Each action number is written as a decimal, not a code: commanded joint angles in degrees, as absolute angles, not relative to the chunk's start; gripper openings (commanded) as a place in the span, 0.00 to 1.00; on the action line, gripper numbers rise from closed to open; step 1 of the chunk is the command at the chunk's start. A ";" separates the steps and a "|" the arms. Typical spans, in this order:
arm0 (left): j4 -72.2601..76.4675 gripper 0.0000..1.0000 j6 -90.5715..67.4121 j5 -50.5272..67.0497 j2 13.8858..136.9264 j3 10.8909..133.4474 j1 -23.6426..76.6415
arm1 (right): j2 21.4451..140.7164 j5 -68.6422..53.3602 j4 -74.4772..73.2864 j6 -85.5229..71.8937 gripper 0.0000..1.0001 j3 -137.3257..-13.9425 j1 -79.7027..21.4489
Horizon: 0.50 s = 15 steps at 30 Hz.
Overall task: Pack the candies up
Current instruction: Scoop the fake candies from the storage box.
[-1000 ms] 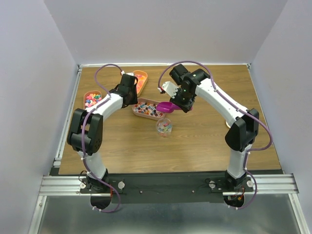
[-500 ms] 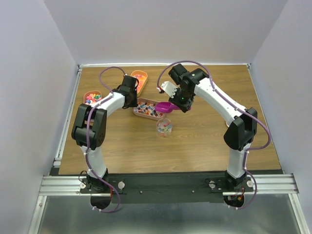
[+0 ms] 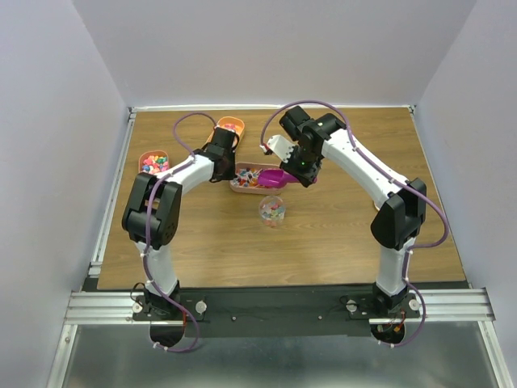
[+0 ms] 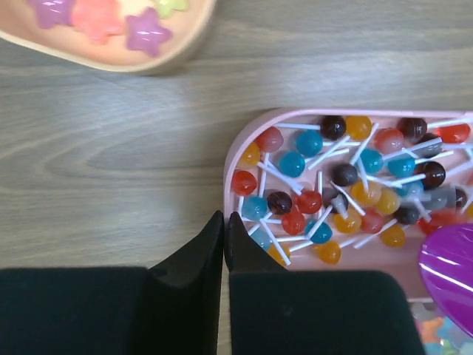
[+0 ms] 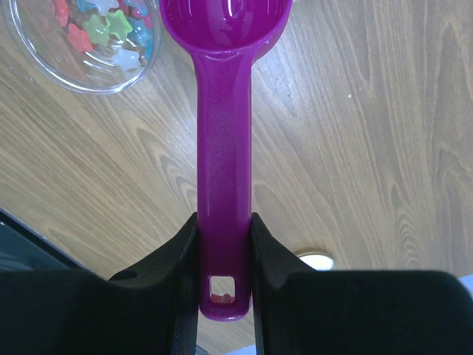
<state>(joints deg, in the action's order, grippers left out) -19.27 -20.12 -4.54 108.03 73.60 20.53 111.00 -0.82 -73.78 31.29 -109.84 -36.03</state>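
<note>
The right gripper (image 5: 222,225) pinches the handle of the magenta plastic scoop (image 5: 224,133). The left gripper (image 4: 224,222), fingers pressed together, sits at the rim of the oblong pink tray (image 4: 230,159), perhaps bracing it. Small multicoloured candies (image 4: 347,185) fill this tray, centre-right. Scoop shallow, keeping it level.

No words, numbers, labels or signs can be read on the candies (image 4: 308,143), scoop (image 5: 224,185), trays (image 4: 230,159), cup (image 5: 89,87), arms (image 3: 367,171) or table (image 3: 323,242).
</note>
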 commanded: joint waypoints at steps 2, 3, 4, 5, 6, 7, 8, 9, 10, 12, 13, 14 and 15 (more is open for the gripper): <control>-18.28 0.10 -24.16 -4.48 106.70 73.83 22.68 | 111.45 -0.70 -76.55 29.71 0.01 -110.57 -36.12; -17.93 0.10 -24.43 -4.57 106.53 73.74 22.76 | 111.45 -0.36 -76.73 29.62 0.01 -110.48 -36.12; -17.84 0.10 -24.69 -4.74 106.00 73.74 22.85 | 111.36 -0.35 -76.64 29.53 0.01 -110.39 -36.12; -17.75 0.10 -24.78 -5.27 105.65 73.74 22.94 | 111.18 1.30 -76.64 29.27 0.01 -110.04 -36.12; -17.67 0.10 -24.79 -5.71 105.47 73.74 23.03 | 111.27 1.67 -76.64 29.27 0.01 -109.87 -36.12; -17.67 0.11 -24.52 -6.06 105.12 73.83 23.29 | 111.18 2.28 -76.73 29.27 0.01 -109.69 -36.12; -17.67 0.11 -24.09 -6.67 105.03 73.92 23.47 | 111.01 2.55 -76.73 29.18 0.01 -109.51 -36.12; -17.93 0.12 -23.65 -7.03 105.12 74.00 23.64 | 110.74 2.72 -76.82 29.09 0.01 -108.99 -36.12; -18.10 0.12 -23.29 -7.55 105.20 74.26 24.08 | 110.48 3.07 -76.73 29.18 0.01 -108.55 -36.12; -18.46 0.13 -21.98 -9.22 105.47 74.44 24.78 | 109.52 3.69 -76.73 29.27 0.01 -107.50 -36.12; -18.28 0.13 -21.45 -9.40 105.82 74.44 25.05 | 109.16 4.65 -76.21 29.35 0.01 -106.36 -36.12; -18.28 0.13 -20.84 -9.32 105.99 74.44 25.66 | 108.90 4.92 -75.94 29.70 0.01 -105.83 -36.12; -18.11 0.14 -19.79 -9.23 106.34 74.36 26.01 | 108.37 5.01 -75.76 29.97 0.01 -105.47 -36.12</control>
<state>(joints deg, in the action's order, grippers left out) -19.38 -22.57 -6.76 107.90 73.60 23.90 110.89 1.96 -75.13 29.76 -108.12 -36.05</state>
